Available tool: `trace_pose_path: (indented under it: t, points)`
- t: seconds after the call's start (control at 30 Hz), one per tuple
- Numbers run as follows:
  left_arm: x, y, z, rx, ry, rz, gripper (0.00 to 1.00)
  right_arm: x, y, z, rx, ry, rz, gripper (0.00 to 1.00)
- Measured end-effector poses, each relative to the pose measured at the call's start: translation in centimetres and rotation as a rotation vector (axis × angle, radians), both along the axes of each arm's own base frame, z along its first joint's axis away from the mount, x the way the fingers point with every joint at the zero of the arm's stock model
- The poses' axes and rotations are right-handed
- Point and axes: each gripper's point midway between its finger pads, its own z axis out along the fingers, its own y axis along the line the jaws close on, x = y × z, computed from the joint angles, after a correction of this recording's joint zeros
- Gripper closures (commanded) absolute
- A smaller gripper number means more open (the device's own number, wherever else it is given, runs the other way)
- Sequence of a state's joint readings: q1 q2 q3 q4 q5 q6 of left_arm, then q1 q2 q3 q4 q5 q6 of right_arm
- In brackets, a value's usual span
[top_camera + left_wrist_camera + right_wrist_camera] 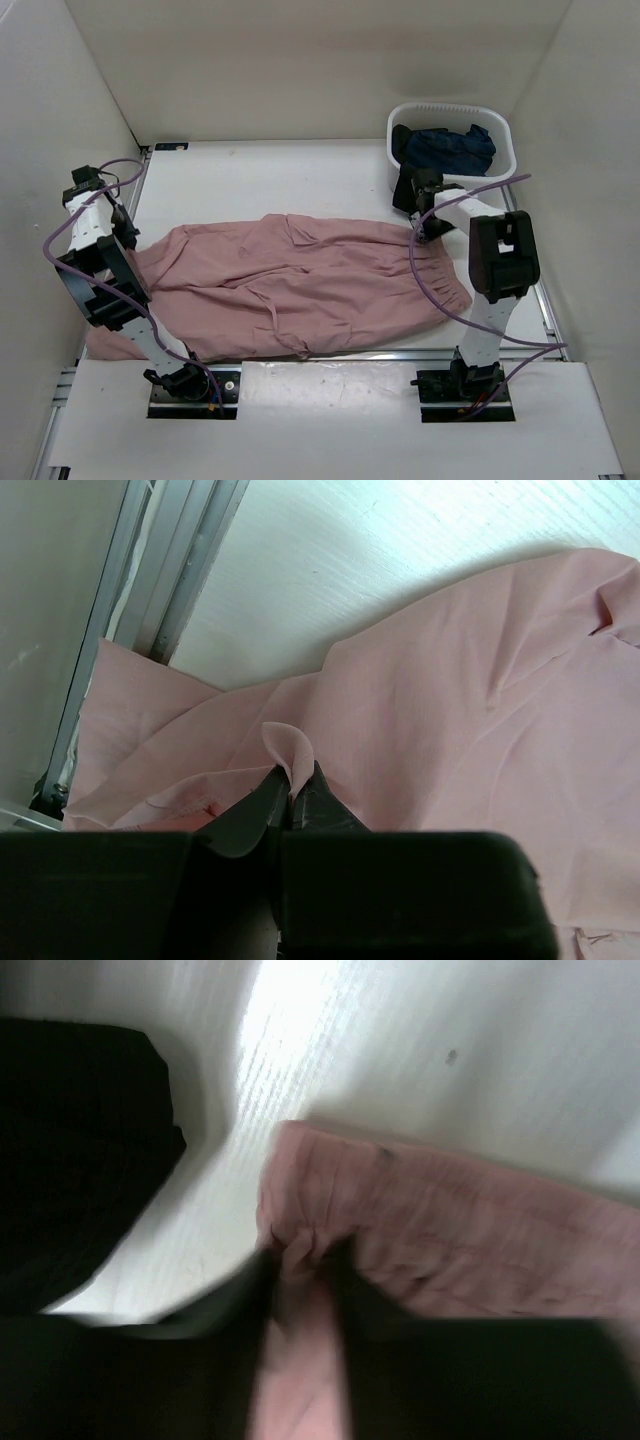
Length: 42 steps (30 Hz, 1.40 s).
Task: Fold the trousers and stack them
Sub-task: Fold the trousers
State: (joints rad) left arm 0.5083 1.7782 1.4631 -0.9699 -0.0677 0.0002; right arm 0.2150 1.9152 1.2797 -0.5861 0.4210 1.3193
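The dusty-pink trousers (300, 280) lie spread across the table, legs to the left and gathered waistband to the right. My left gripper (128, 240) is at the leg end. In the left wrist view it (291, 780) is shut on a small raised fold of the trousers (450, 700). My right gripper (420, 232) is at the far corner of the waistband. In the blurred right wrist view the waistband (450, 1230) bunches between the fingers of that gripper (300, 1250), which is closing on it.
A white basket (450, 108) holding dark navy garments (450, 148) stands at the back right, just behind the right gripper. A metal rail (170, 570) runs along the table's left edge. White walls enclose the table. One leg end (110, 345) reaches the near left edge.
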Motion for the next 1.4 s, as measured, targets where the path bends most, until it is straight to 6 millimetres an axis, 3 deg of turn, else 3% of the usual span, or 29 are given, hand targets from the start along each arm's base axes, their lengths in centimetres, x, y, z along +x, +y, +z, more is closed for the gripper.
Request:
trace_pose_path:
  t: [0.03, 0.07, 0.27, 0.4, 0.5, 0.6, 0.67, 0.77, 0.87, 1.0, 1.1, 1.23, 1.4]
  points:
    - [0.0, 0.0, 0.0, 0.000, 0.000, 0.000, 0.86, 0.2, -0.1, -0.1, -0.001, 0.013, 0.006, 0.91]
    - [0.0, 0.0, 0.0, 0.001, 0.001, 0.000, 0.86, 0.3, -0.2, -0.3, 0.001, 0.021, 0.003, 1.00]
    - [-0.2, 0.8, 0.6, 0.014, -0.001, 0.020, 0.86, -0.2, -0.9, -0.2, 0.026, 0.028, -0.003, 1.00]
    - [1.2, 3.6, 4.3, 0.072, -0.096, 0.065, 0.86, -3.1, -3.5, 1.1, -0.009, 0.064, 0.013, 1.00]
    - [2.4, 5.3, 7.4, 0.122, -0.178, 0.084, 0.86, -3.9, -5.4, 4.8, -0.033, 0.013, 0.051, 1.00]
    - [2.7, 5.3, 9.2, 0.150, -0.219, 0.080, 0.86, -4.4, -6.7, 10.2, -0.065, -0.107, 0.101, 1.00]
    - [2.1, 4.8, 9.9, 0.166, -0.229, 0.079, 0.86, -5.8, -7.3, 13.8, -0.088, -0.193, 0.125, 1.00]
    - [-1.0, 3.6, 9.4, 0.171, -0.215, 0.095, 0.86, -9.9, -8.3, 16.2, -0.107, -0.266, 0.121, 1.00]
    - [-6.2, 2.8, 7.1, 0.163, -0.161, 0.159, 0.86, -15.5, -8.9, 14.2, -0.105, -0.242, 0.101, 1.00]
    - [-13.8, 2.3, 2.4, 0.134, -0.044, 0.301, 0.86, -23.2, -8.0, 7.2, -0.038, -0.071, 0.088, 1.00]
    - [-17.6, 1.4, -0.5, 0.092, 0.034, 0.376, 0.86, -26.6, -7.2, 3.9, 0.019, 0.008, 0.064, 1.00]
    - [-17.6, 1.4, -1.1, 0.078, 0.025, 0.382, 0.86, -27.3, -7.2, 3.8, 0.031, 0.000, 0.039, 1.00]
    - [-14.7, 3.9, 1.9, 0.125, -0.079, 0.374, 0.86, -25.2, -8.0, 7.4, -0.014, -0.035, 0.040, 1.00]
